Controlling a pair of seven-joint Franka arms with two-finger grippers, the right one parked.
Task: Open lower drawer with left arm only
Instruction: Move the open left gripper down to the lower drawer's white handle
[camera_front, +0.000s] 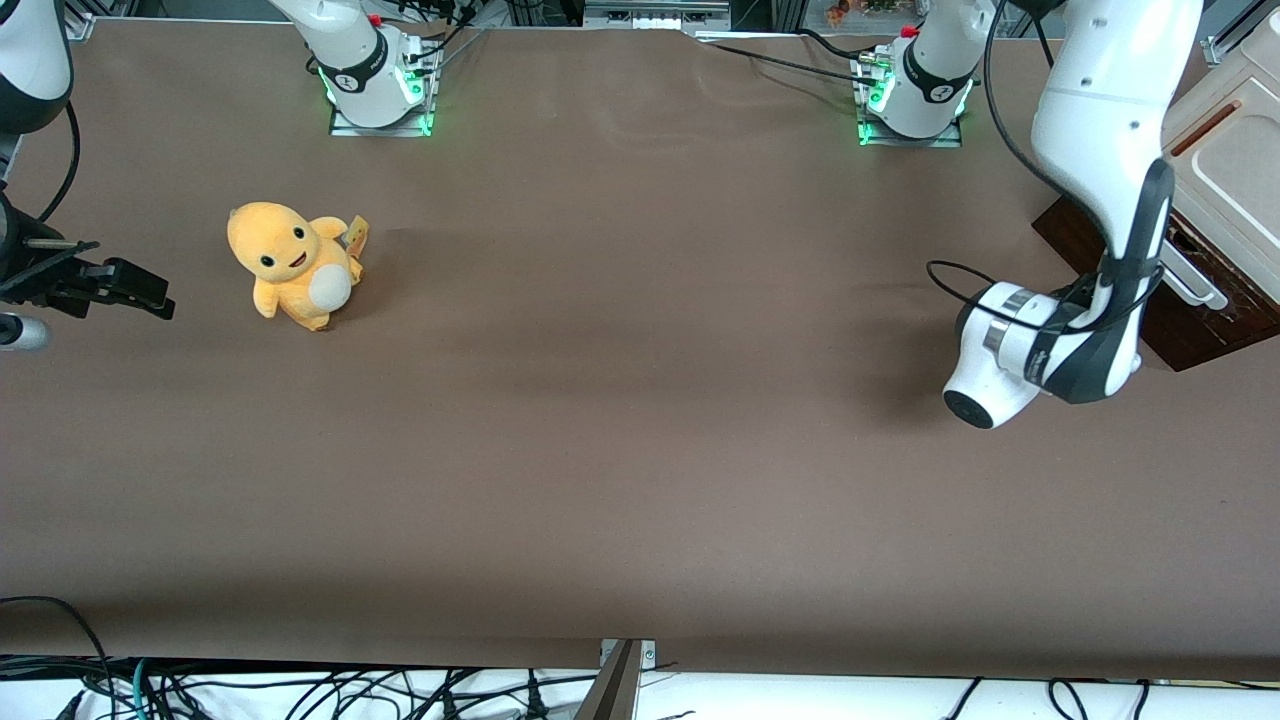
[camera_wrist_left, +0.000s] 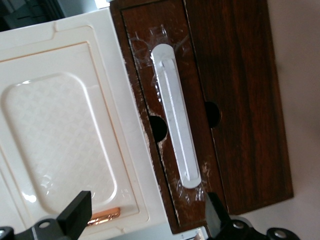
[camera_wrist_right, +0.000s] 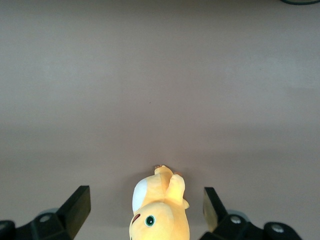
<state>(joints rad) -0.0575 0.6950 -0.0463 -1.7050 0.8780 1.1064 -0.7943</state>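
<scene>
- Desk (camera_front: 600, 450): flat surface under a matte brown covering, faintly creased near the arm bases.
- Cabinet: standing at the working arm's end of the desk; its cream top (camera_wrist_left: 65, 130) is a smooth moulded plastic panel with a rounded, recessed, quilt-textured field and an orange-brown slot (camera_wrist_left: 104, 216) at one edge.
- Lower drawer (camera_wrist_left: 240, 100): dark-brown grained wood, sitting at the base of the cabinet and closed flush with the drawer front above it. That upper front is carrying a long white bar handle (camera_wrist_left: 175, 115) with rounded ends, and scuffed clear film is clinging around it.
- Left arm (camera_front: 1100, 130): glossy white jointed shell with black bands and a looping black cable, bending down over the cabinet.
- Gripper (camera_wrist_left: 142, 217): hanging before the cabinet front, facing it nearly level; its two black fingers (camera_wrist_left: 75, 212) are standing spread wide apart, gripping nothing, one over the cream top and one over the dark wood.
- Plush toy (camera_front: 292, 265): soft yellow-orange figure with a white belly, resting on the desk toward the parked arm's end.
- View notes: only the left wrist view is showing the finger spread and the film; only the front view is showing the arm's posture; the right wrist view is showing the toy's head (camera_wrist_right: 160, 212) from above.
</scene>
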